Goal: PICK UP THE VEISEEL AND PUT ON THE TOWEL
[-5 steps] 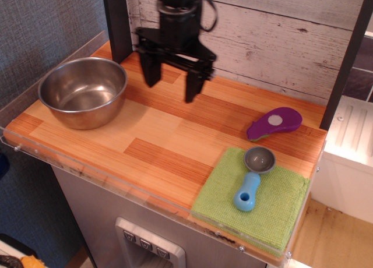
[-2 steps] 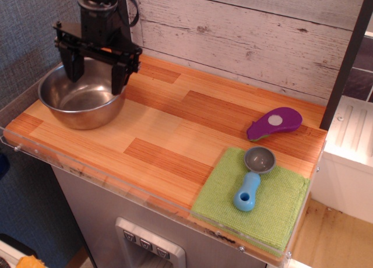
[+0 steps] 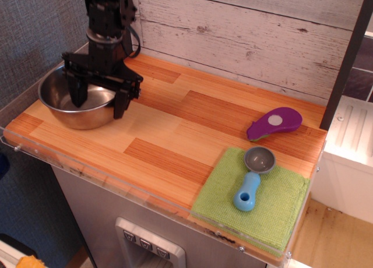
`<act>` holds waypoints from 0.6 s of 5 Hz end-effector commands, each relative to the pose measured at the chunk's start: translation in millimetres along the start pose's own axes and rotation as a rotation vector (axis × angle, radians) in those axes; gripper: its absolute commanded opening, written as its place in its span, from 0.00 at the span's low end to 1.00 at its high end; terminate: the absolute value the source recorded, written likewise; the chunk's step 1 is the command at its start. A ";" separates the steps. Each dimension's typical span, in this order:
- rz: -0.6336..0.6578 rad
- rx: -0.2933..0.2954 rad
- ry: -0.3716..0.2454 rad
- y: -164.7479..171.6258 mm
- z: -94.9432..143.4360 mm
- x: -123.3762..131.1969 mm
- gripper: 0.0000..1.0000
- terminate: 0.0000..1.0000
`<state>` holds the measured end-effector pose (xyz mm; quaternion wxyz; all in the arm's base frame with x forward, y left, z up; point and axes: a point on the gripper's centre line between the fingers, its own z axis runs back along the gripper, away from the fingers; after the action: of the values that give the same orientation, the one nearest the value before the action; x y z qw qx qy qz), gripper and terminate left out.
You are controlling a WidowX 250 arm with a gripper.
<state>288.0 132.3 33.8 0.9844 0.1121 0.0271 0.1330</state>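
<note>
The large shiny steel bowl stands at the left end of the wooden counter. My black gripper is low over it with its jaws open. One finger is inside the bowl and the other is outside its right wall, so the rim lies between them. The arm hides part of the bowl's right side. The lime-green towel lies flat at the front right corner, far from the gripper.
A small grey scoop with a blue handle lies on the towel's left half. A purple oval object lies behind the towel. A clear plastic lip runs along the counter's front edge. A white plank wall stands behind.
The gripper moved left from the counter's back middle to the bowl and came down, so its open fingers now straddle the bowl's right rim. The bowl has not moved.
</note>
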 end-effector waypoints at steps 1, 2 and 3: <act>0.012 -0.013 -0.052 5.3 11.6 9.5 0.00 0.00; -0.023 -0.033 -0.109 5.3 24.8 5.8 0.00 0.00; -0.102 -0.073 -0.249 9.4 47.8 -4.5 0.00 0.00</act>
<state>285.5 126.6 67.0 0.9922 0.0795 -0.0717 0.0631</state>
